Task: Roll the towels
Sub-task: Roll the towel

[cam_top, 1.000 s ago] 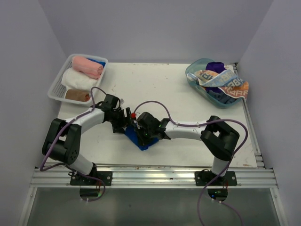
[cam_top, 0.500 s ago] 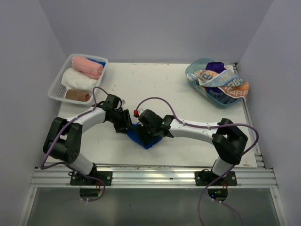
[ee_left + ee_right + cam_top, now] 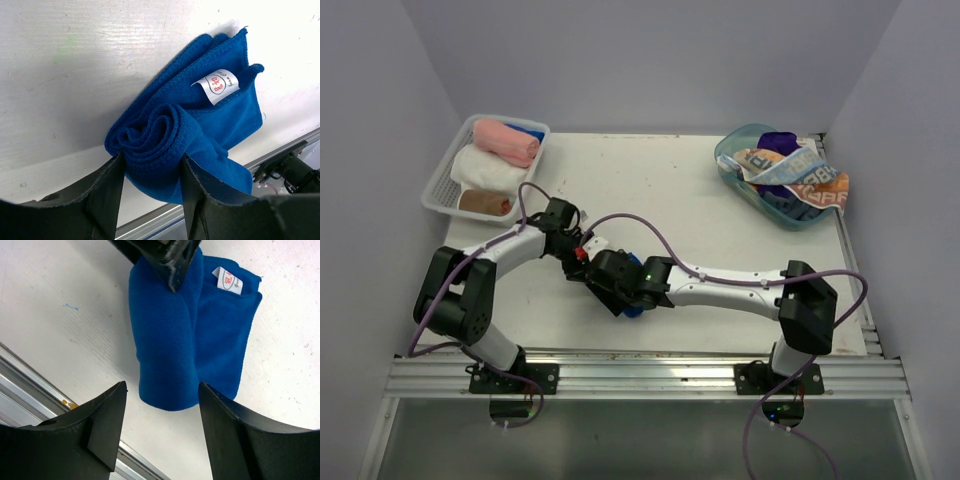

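White painted tabletop [image 3: 660, 180] with faint scuffs and specks, pale lavender back wall [image 3: 650, 60], matching left wall [image 3: 370, 150] and right wall [image 3: 910, 150] closing in, aluminium rail [image 3: 650, 372] along the near edge, dark glossy panel [image 3: 640, 440] below it, soft even light.

The royal blue terry towel [image 3: 200, 125] carries a small white sewn tag [image 3: 216, 86] at its 1 o'clock corner: red characters and dark script, too small to read. At the table's 1 o'clock, the cream, orange and light-blue printed towel [image 3: 808, 178] in the clear teal tub [image 3: 732, 158] shows large block letters, crumpled beyond reading
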Robot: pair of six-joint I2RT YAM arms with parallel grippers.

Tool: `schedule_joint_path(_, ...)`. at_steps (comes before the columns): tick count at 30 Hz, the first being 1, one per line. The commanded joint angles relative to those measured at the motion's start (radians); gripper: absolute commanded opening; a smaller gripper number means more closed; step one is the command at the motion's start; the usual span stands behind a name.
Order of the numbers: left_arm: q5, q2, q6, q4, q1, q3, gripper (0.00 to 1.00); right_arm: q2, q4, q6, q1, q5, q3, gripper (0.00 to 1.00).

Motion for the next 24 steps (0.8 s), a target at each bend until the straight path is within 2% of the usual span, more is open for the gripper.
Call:
schedule_joint_path(1, -0.016, 0.011, 0.023, -0.013, 0.0, 0.041, 0.5, 0.015, -0.003, -0.065, 0.038, 0.054, 0.045, 0.62)
schedule_joint_path(11, -0.021, 0.026, 0.025, -0.023, 0.0, 0.059, 0.5, 0.125, 0.031, -0.108, 0.048, 0.069, 0.027, 0.63)
schedule_joint_path(19, -0.027, 0.02, 0.028, -0.04, 0.0, 0.071, 0.53, 0.179, 0.105, -0.05, 0.009, 0.064, -0.065, 0.61)
schedule_joint_path(22, -0.027, 0.011, 0.037, -0.058, 0.002, 0.088, 0.58, 0.186, 0.125, -0.032, -0.017, 0.043, -0.084, 0.48)
schedule_joint_path(23, -0.026, 0.008, 0.04, -0.069, 0.002, 0.1, 0.61, 0.186, 0.138, -0.027, -0.022, 0.035, -0.09, 0.37)
schedule_joint_path(24, -0.026, 0.005, 0.043, -0.077, 0.0, 0.108, 0.62, 0.185, 0.145, -0.024, -0.034, 0.024, -0.099, 0.33)
